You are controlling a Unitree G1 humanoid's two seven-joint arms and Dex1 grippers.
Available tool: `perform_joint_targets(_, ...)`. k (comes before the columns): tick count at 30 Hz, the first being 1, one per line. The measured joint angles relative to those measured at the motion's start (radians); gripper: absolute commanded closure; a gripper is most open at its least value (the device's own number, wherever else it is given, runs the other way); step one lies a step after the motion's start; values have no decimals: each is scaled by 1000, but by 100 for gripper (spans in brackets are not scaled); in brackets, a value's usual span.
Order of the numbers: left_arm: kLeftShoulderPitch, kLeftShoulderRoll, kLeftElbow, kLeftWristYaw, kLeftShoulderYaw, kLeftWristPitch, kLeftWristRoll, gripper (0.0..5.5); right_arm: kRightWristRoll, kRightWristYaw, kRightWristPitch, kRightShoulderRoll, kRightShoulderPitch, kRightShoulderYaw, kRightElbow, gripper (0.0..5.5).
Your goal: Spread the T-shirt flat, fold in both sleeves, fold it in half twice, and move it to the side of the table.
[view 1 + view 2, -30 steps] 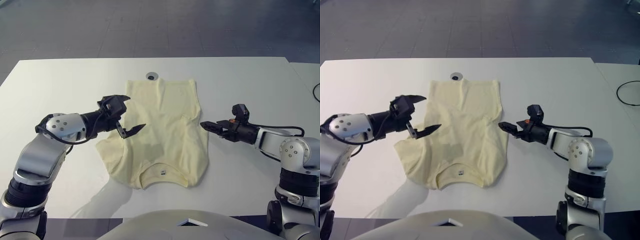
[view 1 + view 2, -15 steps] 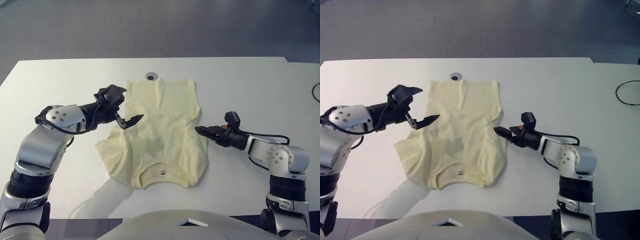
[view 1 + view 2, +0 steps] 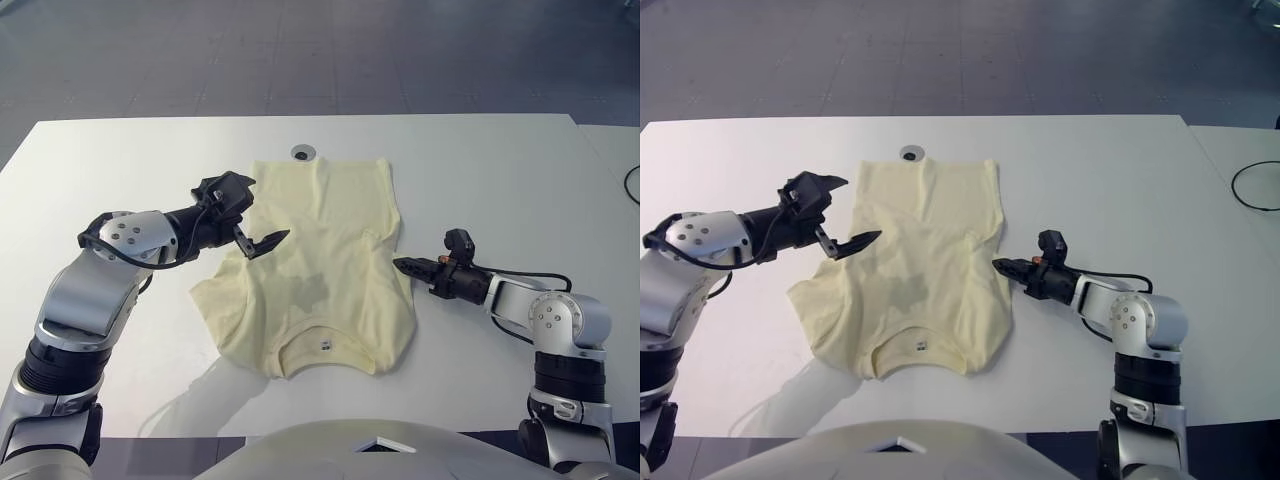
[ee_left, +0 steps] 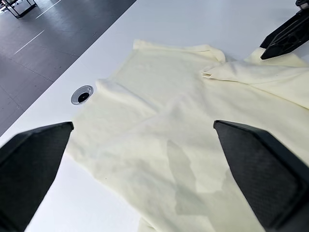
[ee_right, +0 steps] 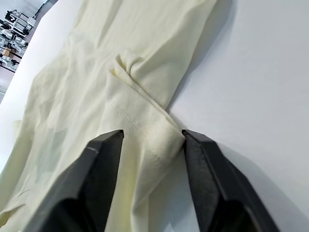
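The pale yellow T-shirt (image 3: 325,265) lies on the white table (image 3: 130,160), collar toward me and hem at the far side. Its right sleeve is folded in, while the left sleeve (image 3: 215,300) sticks out. My left gripper (image 3: 265,208) hovers open above the shirt's left edge, and the cloth shows between its fingers (image 4: 145,125). My right gripper (image 3: 400,264) sits low at the shirt's right edge. In the right wrist view its fingers (image 5: 104,183) are apart, with the folded sleeve edge (image 5: 159,137) lying between them.
A round metal grommet (image 3: 304,152) is set in the table just beyond the hem. A black cable (image 3: 1255,185) loops on the neighbouring table at the right. Bare tabletop lies on both sides of the shirt.
My right gripper has moved in and down to the shirt's right edge. My left gripper has shifted slightly toward the far side, still open.
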Motion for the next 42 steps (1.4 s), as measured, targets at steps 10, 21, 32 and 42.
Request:
perform_joint_targets(10,0,0,0,1,-10,0,1,10,2,-17,15,0,7,-17,8,540)
perform_joint_targets(21,40,1,-28,13,-10,1,2,10,91,-47,169,-33,22,-192,-127,547)
perform_joint_targets(32,68,4,-63,29,-9,30,2,10,110,-56,239,-46,163,-217,-270,547)
perform_joint_targets(42,78,3,-78,36,-9,44,1,10,101,-78,233,-51,172,-232,-316,547)
